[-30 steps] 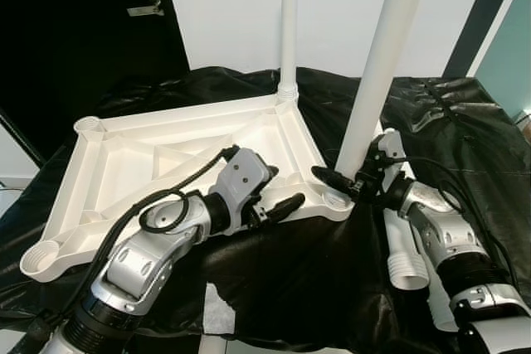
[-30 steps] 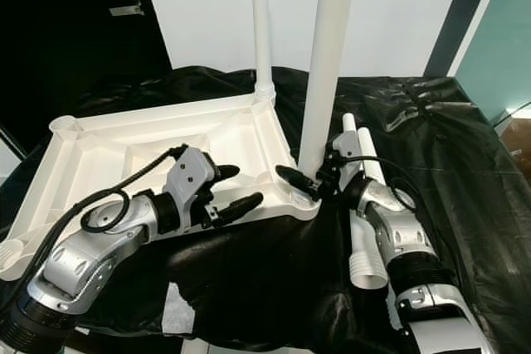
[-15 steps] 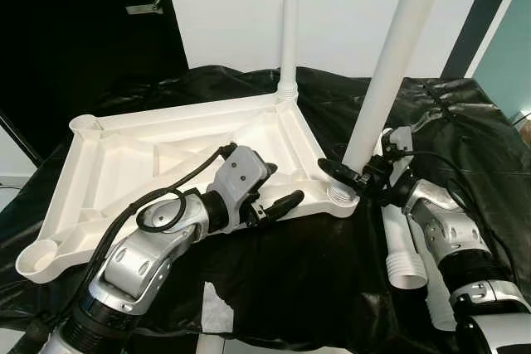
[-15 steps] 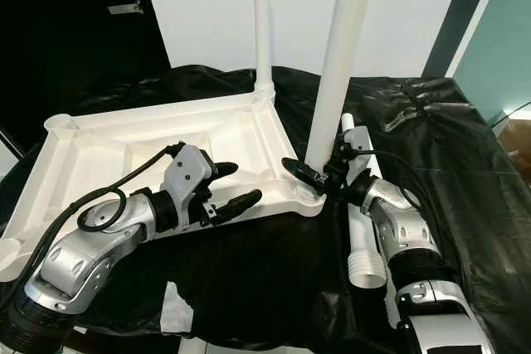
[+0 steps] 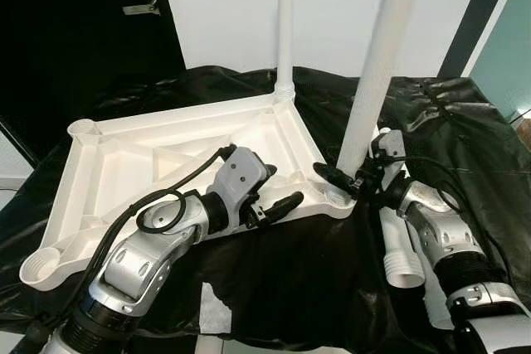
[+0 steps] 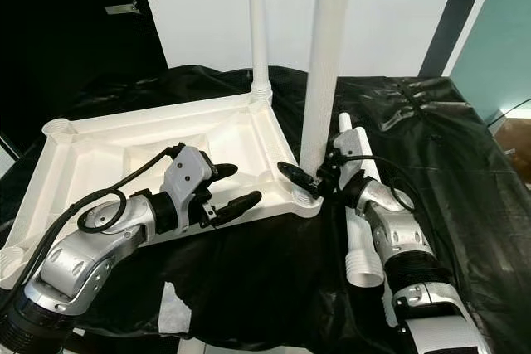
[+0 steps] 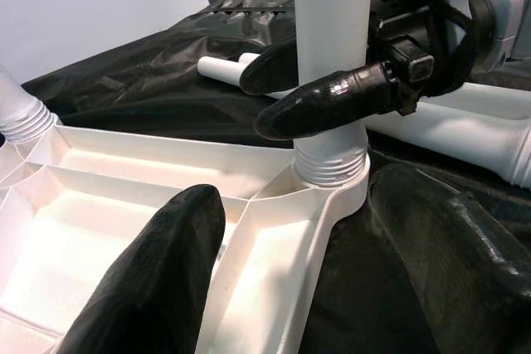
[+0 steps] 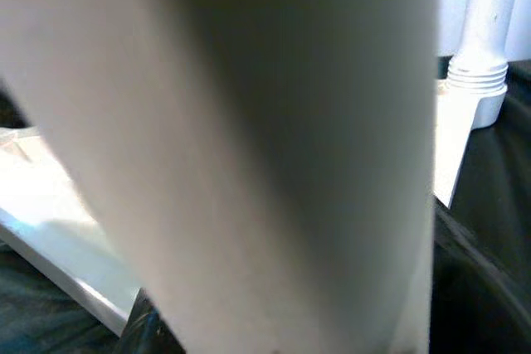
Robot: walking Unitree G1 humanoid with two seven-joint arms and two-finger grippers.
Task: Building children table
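Table leg [image 5: 375, 72] now stands straighter, right gripper [image 5: 344, 181] still clamping it.

Near table leg [image 5: 375, 64] tilted right, now back nearer upright in right claw [image 5: 343, 181].

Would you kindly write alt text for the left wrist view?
The right gripper clasps a white table leg standing in a corner socket of the upturned white tabletop. The left gripper's fingers frame the foreground, above the tabletop and black sheeting.
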